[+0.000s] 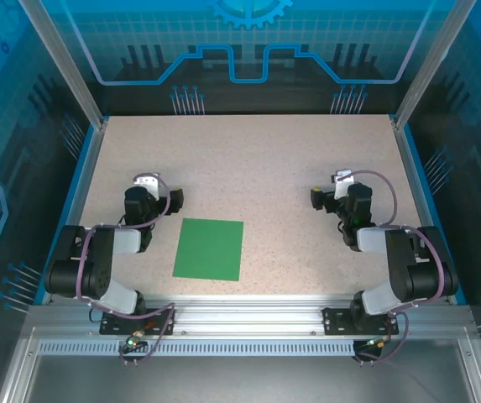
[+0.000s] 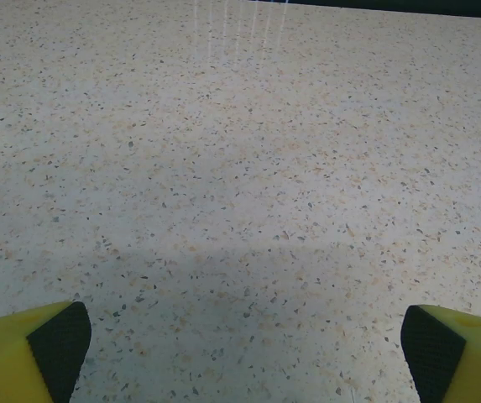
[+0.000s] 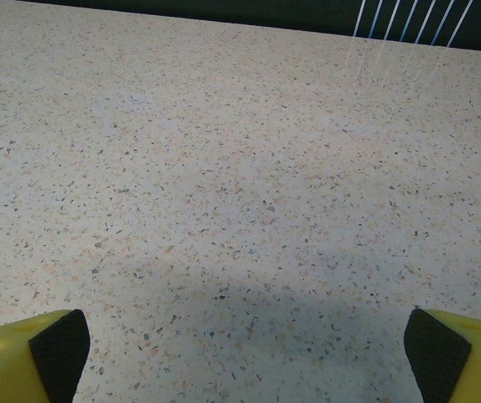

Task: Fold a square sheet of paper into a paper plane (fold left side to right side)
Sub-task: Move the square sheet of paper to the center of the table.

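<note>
- Left gripper (image 1: 158, 195) stood with its jaws spread as wide as they go and nothing between them. Its wrist view showed the yellow fingers (image 2: 18, 357) at the two lower corners, with bare speckled table (image 2: 240, 168) in the gap.
- Right gripper (image 1: 332, 196) gaped just as wide and was just as empty, its fingers (image 3: 13, 357) framing the same bare surface.
- The square sheet of paper (image 1: 209, 248) lay flat on the table, bright green, with no crease or lifted edge that could be made out from above.
- Measured from the sheet, the left gripper sat near its far left corner without touching it. The right gripper was well apart from it, off to the sheet's right and a little beyond its far edge.
- By my reading the task had not started: no fold showed and no paper plane existed.
- Everything was left to do: bring the sheet's left side over onto its right side, press that crease, then make the later folds.
- Paper this thin, lying flat, would likely need one edge teased up before it could be pinched.
</note>
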### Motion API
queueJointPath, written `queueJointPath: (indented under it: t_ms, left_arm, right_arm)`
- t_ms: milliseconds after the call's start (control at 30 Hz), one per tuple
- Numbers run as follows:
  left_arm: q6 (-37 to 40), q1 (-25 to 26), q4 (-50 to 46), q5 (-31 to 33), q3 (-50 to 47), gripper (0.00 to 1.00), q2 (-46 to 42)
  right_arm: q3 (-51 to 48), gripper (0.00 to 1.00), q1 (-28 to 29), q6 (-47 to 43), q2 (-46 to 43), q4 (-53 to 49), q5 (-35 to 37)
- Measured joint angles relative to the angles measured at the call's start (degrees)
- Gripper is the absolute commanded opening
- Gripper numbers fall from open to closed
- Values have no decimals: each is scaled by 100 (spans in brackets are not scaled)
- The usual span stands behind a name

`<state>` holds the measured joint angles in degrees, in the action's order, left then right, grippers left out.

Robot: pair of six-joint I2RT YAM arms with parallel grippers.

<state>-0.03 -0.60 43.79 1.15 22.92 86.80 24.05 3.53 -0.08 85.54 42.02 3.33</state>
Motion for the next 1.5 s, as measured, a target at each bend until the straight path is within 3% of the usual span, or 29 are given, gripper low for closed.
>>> queueJointPath:
  t_ms: [933, 1033, 1167, 1300, 1500]
  left_arm:
    - [-11, 0, -13, 20, 0, 99, -11]
    - [-92, 0, -350, 173, 24, 99, -278]
    - [-424, 2, -1161, 514, 96, 99, -1346]
    - [-1038, 33, -2079, 546, 520, 99, -2234]
    - [-2293, 44, -3829, 98, 1491, 99, -2601]
  right_arm:
    - [0, 100, -109, 2, 0, 0, -293]
    - [0, 100, -136, 26, -2, 0, -295]
    - [15, 100, -201, 116, -129, -216, -264]
    - [302, 100, -223, 203, -614, -1029, -227]
    - [1027, 100, -197, 752, -1604, -2450, -267]
